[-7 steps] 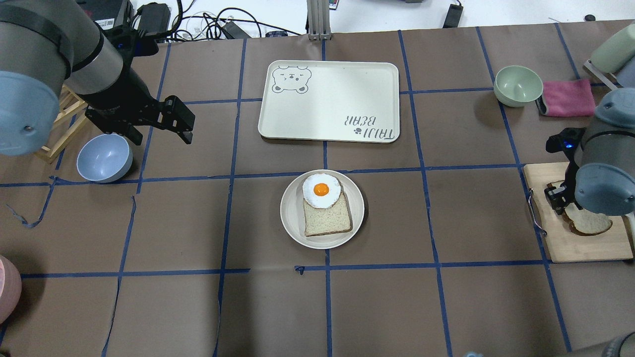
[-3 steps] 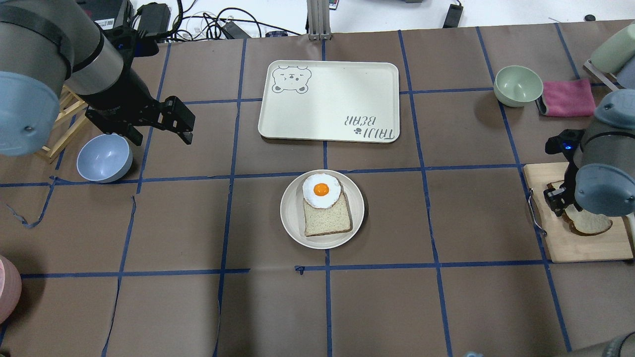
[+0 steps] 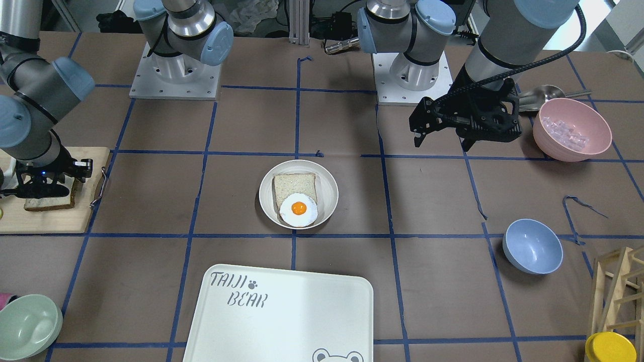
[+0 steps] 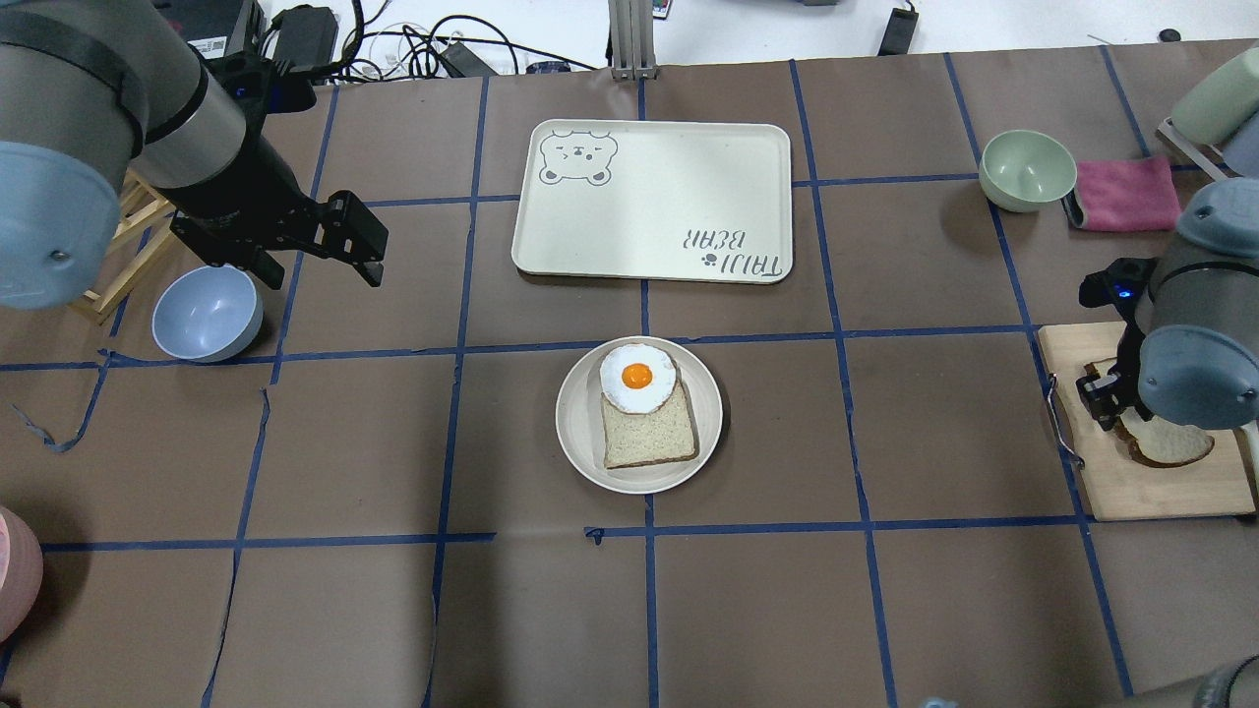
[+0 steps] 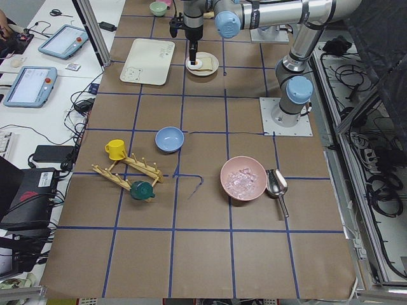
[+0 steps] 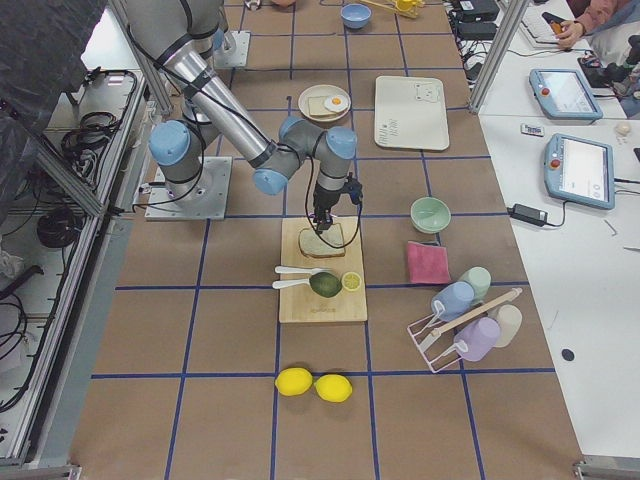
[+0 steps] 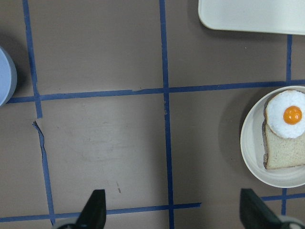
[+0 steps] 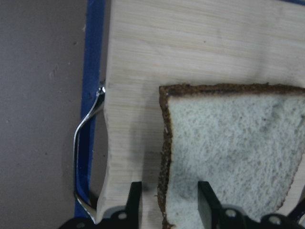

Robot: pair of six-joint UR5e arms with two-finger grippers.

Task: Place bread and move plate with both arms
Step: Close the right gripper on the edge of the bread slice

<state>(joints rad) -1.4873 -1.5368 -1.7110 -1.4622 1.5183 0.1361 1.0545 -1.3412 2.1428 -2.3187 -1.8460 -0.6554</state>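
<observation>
The bread, a dark-crusted slice, lies flat on the wooden cutting board at the table's right end; it also shows in the overhead view. My right gripper is low over it and open, one finger over the board and the other over the crumb, with the crust edge between them. The off-white plate sits mid-table and holds a squarer pale slice with a fried egg on it. My left gripper hangs open and empty above the table, well left of the plate.
The "TAIJI BEAR" tray lies beyond the plate. A blue bowl sits under my left arm, with a wooden rack beside it. A green bowl and pink cloth lie behind the board. A pink bowl is near my left arm's base.
My right wrist has crept a little over the board's bread. The left arm, plate and bread have not moved.
</observation>
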